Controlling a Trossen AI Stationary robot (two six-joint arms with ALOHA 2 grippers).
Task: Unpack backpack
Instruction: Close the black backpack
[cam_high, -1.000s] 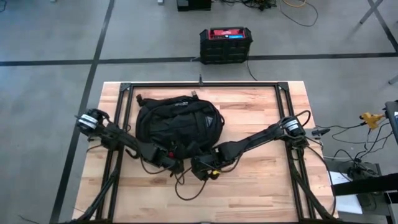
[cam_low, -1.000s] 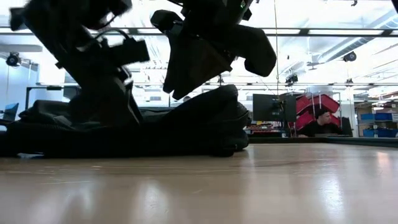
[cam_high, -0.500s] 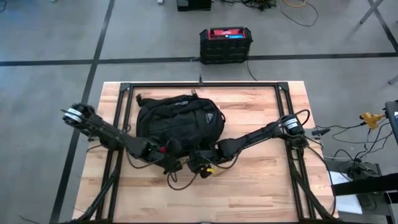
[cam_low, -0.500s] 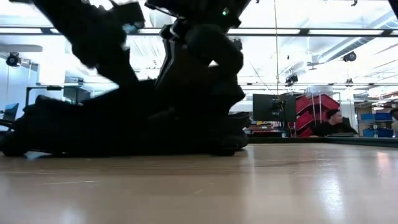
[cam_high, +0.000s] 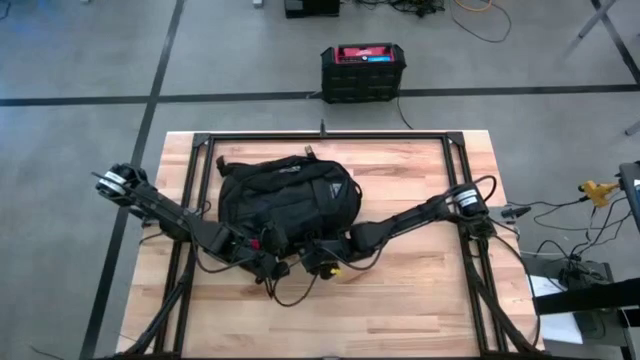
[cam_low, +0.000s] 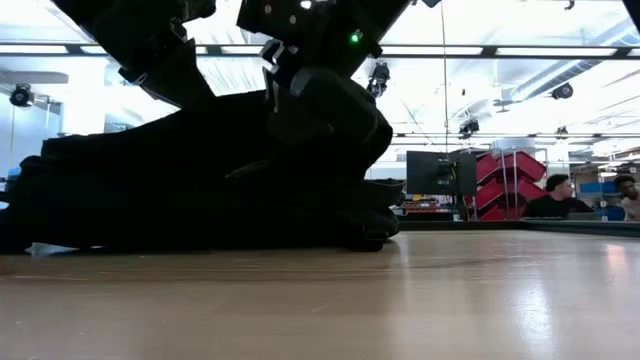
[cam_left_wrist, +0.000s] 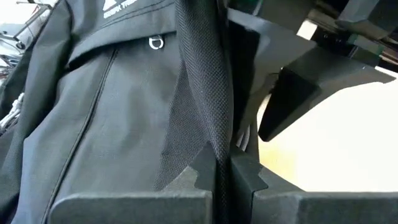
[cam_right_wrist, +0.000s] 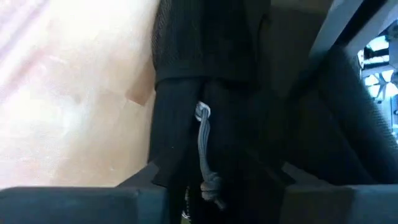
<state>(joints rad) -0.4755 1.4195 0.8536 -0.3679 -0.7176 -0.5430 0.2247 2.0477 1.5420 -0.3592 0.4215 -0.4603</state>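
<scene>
high: straight down on bench (cam_high: 400, 300) | low: bench-level, near backpack (cam_low: 200, 180) | wrists: close, seemingly on backpack fabric

Black backpack (cam_right_wrist: 205, 56) fabric fills the middle, running down between the right gripper (cam_right_wrist: 214, 186) and its two dark fingers (cam_right_wrist: 74, 205), which are closed in on it. A grey zip cord (cam_right_wrist: 204, 149) with a knot hangs against the fabric. Pale table (cam_right_wrist: 68, 93) wood lies beside it. A dark arm (cam_right_wrist: 354, 106) crosses opposite.
</scene>
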